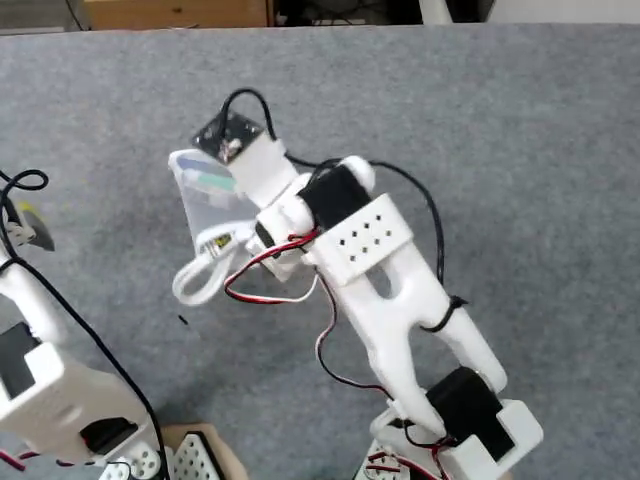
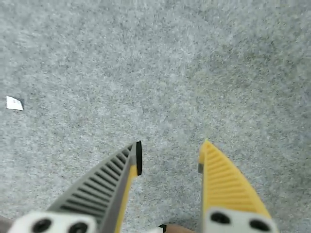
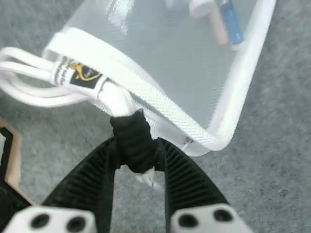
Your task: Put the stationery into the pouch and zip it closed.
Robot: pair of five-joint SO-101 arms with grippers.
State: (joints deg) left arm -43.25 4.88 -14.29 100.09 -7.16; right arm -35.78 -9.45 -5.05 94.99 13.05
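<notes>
As seen from above, the worktop (image 1: 520, 150) is a grey, felt-like sheet. Right arm (image 1: 390, 270), white plastic with black motors, stretches from the near edge toward the centre. Left arm (image 1: 50, 390) stands at the near left corner.

Pouch (image 1: 205, 200) lies left of centre, nearer the far edge, directly ahead of the right jaws and partly covered by that arm's wrist. It is a flat, translucent mesh case bound in white tape. A white strap (image 3: 29, 92) loops off its near end onto the worktop.

Right wrist view adds what the high view hides. The black ribbed right jaws are closed upon the white strap at the pouch's zip edge, close to a corner. Whether the zip is fully run cannot be determined. Stationery (image 3: 228, 22), including a blue item and a pale stick, is visible through the mesh at the end away from the jaws.

Left jaws, one grey and one yellow, both ribbed, stand apart with nothing between them above bare worktop, apart from the pouch. A small white scrap (image 2: 14, 103) lies nearby.
</notes>
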